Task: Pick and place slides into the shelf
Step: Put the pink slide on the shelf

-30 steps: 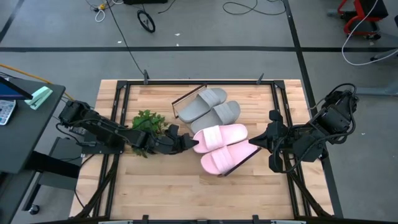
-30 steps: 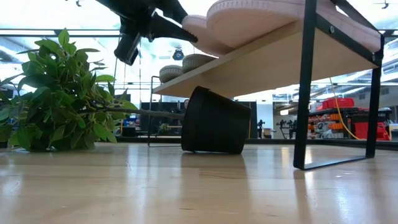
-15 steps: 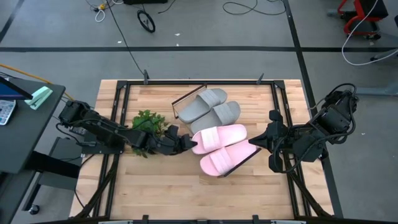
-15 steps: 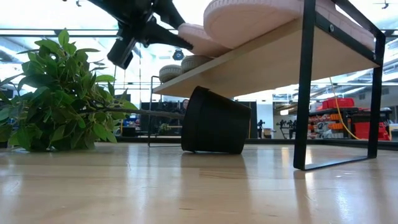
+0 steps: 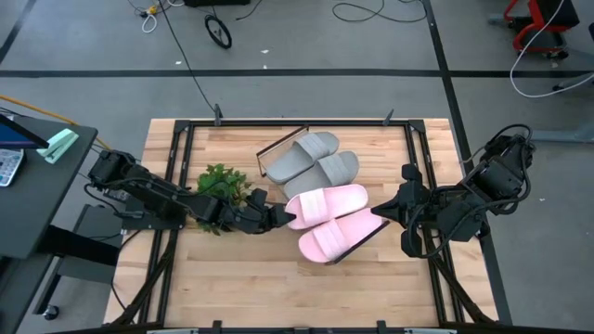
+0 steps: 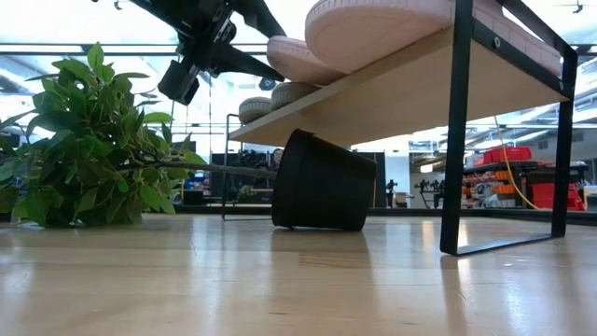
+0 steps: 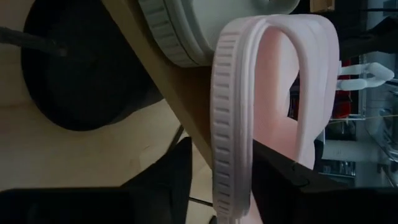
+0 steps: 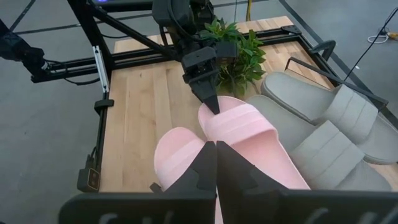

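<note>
Two grey slides [image 5: 314, 160] and two pink slides [image 5: 332, 221] lie side by side on the shelf [image 6: 392, 93], a raised wood board on dark metal legs. My left gripper [image 5: 277, 215] is open at the toe [image 7: 231, 155] of the far pink slide [image 5: 327, 205], with one finger above the sole and one below. That toe juts past the shelf's edge. My right gripper [image 5: 379, 213] is shut and hangs at the pink slides' heel ends [image 8: 249, 134]. My left gripper comes level from the table's left, its fingers [image 7: 179, 171] standing on either side of the far pink slide's toe rim [image 7: 231, 155]. A strip of wood shows between one finger and the sole. Whether the other finger touches it, I cannot tell. My right gripper is shut above the pink slides; whether it touches them, I cannot tell.
A green plant [image 5: 221, 184] lies tipped on its side, with its black pot [image 6: 322, 182] under the shelf and its leaves [image 6: 75, 140] toward the table's left. The shelf's dark leg [image 6: 457, 140] stands near the front. Bare tabletop [image 5: 241, 269] runs along the near edge.
My left gripper has drawn back a little toward the table's left, away from the pink slide's toe, and dipped slightly.
</note>
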